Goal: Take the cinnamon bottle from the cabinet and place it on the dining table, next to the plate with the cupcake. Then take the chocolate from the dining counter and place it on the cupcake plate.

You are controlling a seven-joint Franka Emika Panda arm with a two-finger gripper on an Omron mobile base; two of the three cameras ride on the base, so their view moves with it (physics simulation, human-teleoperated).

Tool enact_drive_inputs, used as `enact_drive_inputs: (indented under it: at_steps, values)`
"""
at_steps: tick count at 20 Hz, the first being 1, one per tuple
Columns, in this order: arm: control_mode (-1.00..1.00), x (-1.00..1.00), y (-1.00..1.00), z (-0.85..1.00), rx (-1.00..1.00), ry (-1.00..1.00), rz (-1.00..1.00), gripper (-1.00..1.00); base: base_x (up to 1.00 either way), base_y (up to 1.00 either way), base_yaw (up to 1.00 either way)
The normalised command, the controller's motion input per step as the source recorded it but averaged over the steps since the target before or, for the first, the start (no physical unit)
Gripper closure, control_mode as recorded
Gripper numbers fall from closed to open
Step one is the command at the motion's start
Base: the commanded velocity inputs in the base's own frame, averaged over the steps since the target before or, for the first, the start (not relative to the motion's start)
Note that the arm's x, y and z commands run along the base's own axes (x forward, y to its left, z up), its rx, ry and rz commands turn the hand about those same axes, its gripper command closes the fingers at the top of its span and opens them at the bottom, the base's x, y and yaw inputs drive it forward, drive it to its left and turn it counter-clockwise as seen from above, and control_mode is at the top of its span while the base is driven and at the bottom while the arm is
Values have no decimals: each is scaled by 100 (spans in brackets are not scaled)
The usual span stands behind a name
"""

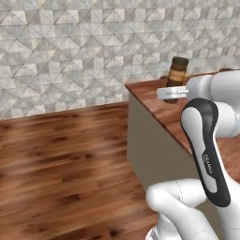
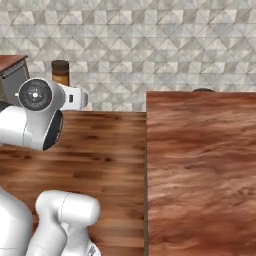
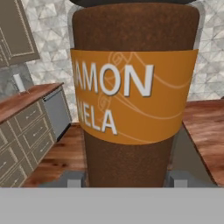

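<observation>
Gripper (image 3: 124, 179) clamped on the cinnamon bottle (image 3: 131, 100), one finger on each side of its lower body, jaws part-open around it. Bottle upright, orange band with white lettering facing the hand camera. In the left base view the bottle (image 1: 176, 77) is held in the air at the far left corner of the dining table (image 1: 159, 105), not resting on it. Right base view: bottle (image 2: 60, 73) above the wood floor (image 2: 100, 150), left of the table edge. Drawer units (image 3: 26, 135) off behind
</observation>
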Motion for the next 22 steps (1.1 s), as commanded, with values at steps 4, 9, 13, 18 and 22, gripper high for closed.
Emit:
enact_drive_inputs:
  at_steps: [4,9,13,18,22]
  values:
    - [100,0,0,0,0,0,0,100,94,5,0]
    - [100,0,0,0,0,0,0,100,94,16,2]
    - [100,0,0,0,0,0,0,100,94,18,6]
    - [100,0,0,0,0,0,0,100,94,12,2]
    - [100,0,0,0,0,0,0,100,94,8,0]
